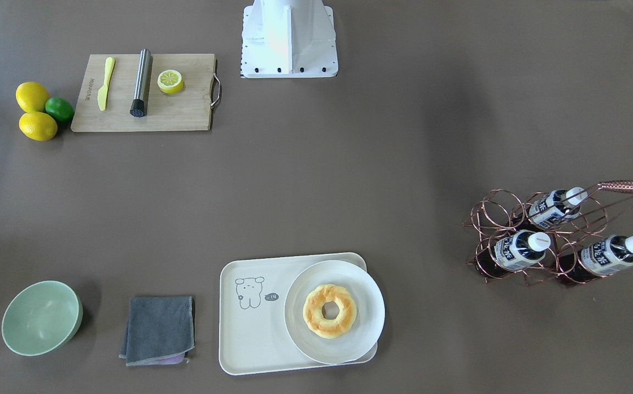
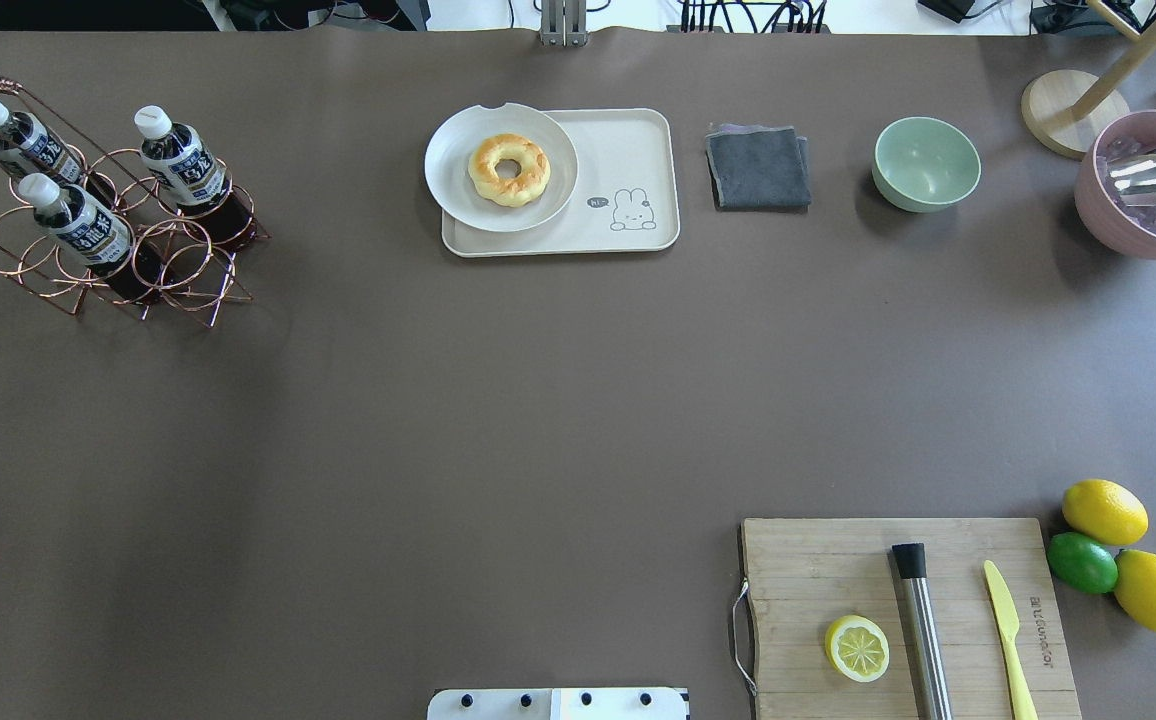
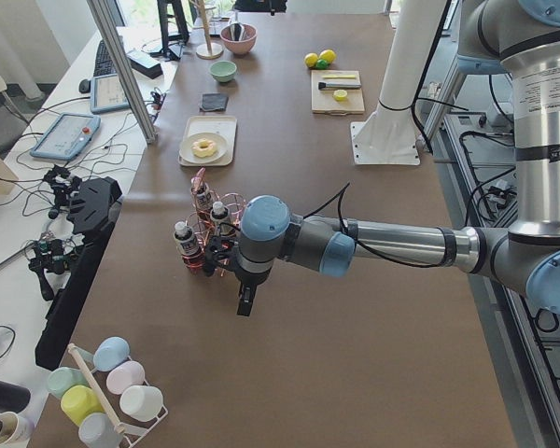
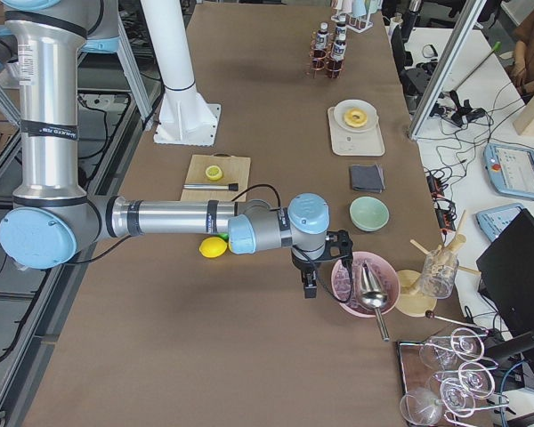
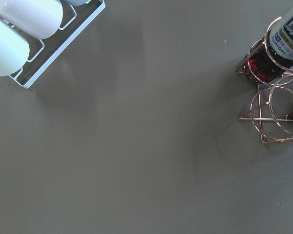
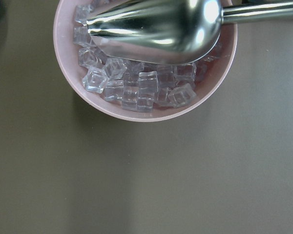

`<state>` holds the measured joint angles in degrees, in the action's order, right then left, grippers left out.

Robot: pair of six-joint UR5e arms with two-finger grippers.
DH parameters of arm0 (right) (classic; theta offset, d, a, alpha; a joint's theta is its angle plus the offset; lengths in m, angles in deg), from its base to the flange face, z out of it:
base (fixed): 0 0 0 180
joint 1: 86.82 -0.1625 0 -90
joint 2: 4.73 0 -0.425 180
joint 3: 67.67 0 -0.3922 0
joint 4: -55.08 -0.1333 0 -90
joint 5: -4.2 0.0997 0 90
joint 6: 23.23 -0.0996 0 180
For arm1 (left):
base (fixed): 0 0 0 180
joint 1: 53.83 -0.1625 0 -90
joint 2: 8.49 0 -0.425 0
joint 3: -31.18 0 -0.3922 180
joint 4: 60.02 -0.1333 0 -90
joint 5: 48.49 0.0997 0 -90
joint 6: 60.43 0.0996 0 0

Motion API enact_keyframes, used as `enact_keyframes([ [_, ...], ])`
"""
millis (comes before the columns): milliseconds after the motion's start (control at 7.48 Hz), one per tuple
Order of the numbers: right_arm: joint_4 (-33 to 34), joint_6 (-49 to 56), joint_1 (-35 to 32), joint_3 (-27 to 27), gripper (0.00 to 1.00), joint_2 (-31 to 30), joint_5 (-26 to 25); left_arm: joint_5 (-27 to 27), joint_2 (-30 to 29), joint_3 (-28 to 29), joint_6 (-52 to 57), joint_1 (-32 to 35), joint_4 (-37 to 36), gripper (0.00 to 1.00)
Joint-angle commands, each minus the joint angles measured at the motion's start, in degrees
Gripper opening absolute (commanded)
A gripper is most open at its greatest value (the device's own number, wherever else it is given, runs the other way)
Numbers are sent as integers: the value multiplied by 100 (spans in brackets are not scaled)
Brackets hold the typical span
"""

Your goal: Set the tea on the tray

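place: robot lab | robot: large grey-and-blue jointed arm (image 3: 401, 245) reaching over a long brown-covered table (image 2: 438, 400), white pedestal (image 1: 289, 38) standing on it | surroundings: metal frame post (image 3: 123, 65), touch-screen controller (image 4: 519, 169) and loose cables (image 4: 447, 114) on a white side bench (image 4: 489, 80)

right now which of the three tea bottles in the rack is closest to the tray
The tea at the end of the copper rack facing the tray: rightmost in the overhead view, the other two bottles farther left.
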<state>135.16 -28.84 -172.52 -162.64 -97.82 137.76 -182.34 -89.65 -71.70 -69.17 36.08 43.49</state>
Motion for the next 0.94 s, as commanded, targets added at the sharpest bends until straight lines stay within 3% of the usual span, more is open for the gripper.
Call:
enact_keyframes([
  [0, 356, -37, -8, -231, 100, 19, 3, 17, -5, 14, 4, 0, 20, 97],
  [802, 297, -11, 1, -232, 100, -25, 21, 17, -5, 102, -5, 0, 28, 97],
])
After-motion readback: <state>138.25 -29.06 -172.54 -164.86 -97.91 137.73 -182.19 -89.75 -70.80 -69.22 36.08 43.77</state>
